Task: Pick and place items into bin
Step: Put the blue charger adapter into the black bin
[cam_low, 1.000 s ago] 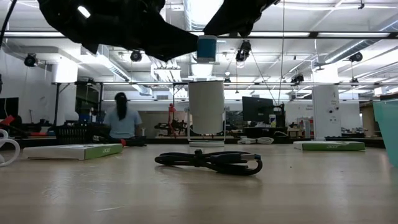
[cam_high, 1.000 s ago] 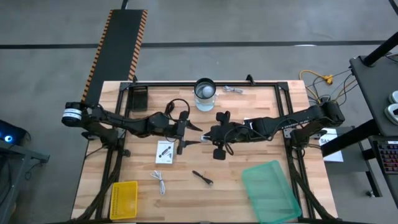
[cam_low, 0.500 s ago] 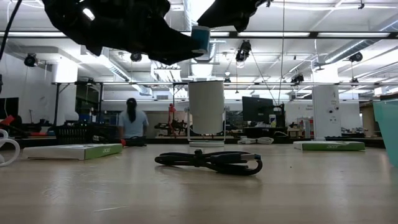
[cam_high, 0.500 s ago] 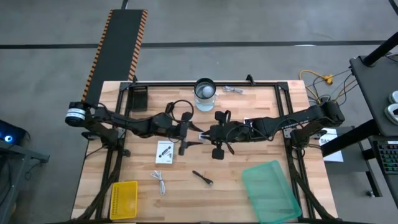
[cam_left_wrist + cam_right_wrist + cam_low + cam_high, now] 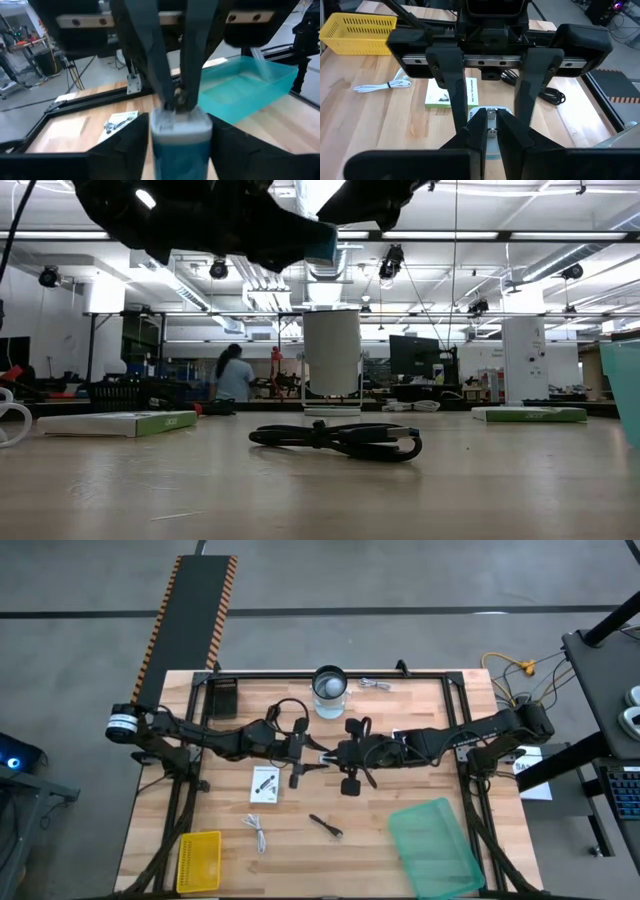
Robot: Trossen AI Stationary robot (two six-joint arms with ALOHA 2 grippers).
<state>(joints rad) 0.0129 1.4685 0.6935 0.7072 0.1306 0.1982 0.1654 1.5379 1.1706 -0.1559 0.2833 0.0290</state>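
Two dark arms over a wooden table

Both arms are showing matte black, jointed links. The left arm (image 5: 200,737) is wearing a white-and-silver collar at its base. The left gripper (image 5: 490,70) is showing a silver crossbar dotted with screws, and the right gripper's (image 5: 488,127) fingers are tapering to slim black blades.

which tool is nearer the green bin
Right. The right tool hangs over mid-table, with the green bin toward the front right corner on its own side. The left tool meets it at the centre, just farther from the bin.
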